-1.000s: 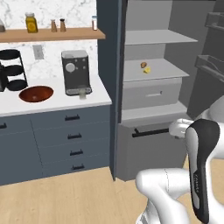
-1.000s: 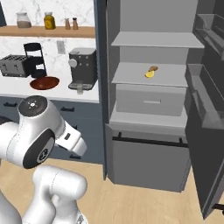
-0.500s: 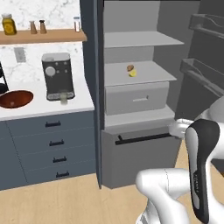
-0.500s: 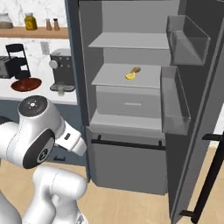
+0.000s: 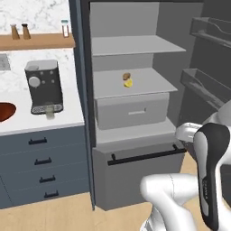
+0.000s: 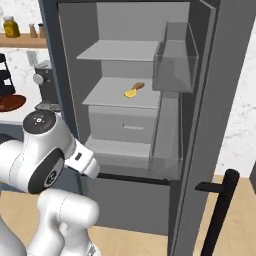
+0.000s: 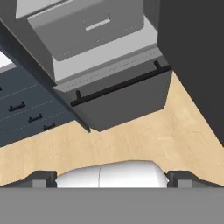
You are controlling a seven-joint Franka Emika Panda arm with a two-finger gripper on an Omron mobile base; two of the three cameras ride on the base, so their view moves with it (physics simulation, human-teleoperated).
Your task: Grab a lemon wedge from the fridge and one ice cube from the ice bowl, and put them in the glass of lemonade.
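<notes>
**Fridge open, wedge on the middle shelf**

I see the fridge (image 5: 135,108) open, the lemon wedge (image 5: 128,83) on its middle shelf just beside a small brown item (image 5: 127,76). My end effector (image 7: 111,177) is spread wide, empty, above the floor (image 7: 144,135). Left, the glass (image 5: 50,111) sits on the counter (image 5: 45,124).

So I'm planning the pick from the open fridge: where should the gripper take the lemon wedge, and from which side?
Probably from the open front, coming in level above the shelf. The lemon wedge lies mid-shelf with a small brown item just behind it, so close the fingers across its left and right sides rather than front to back. Its exact pose is too small to tell.
</notes>
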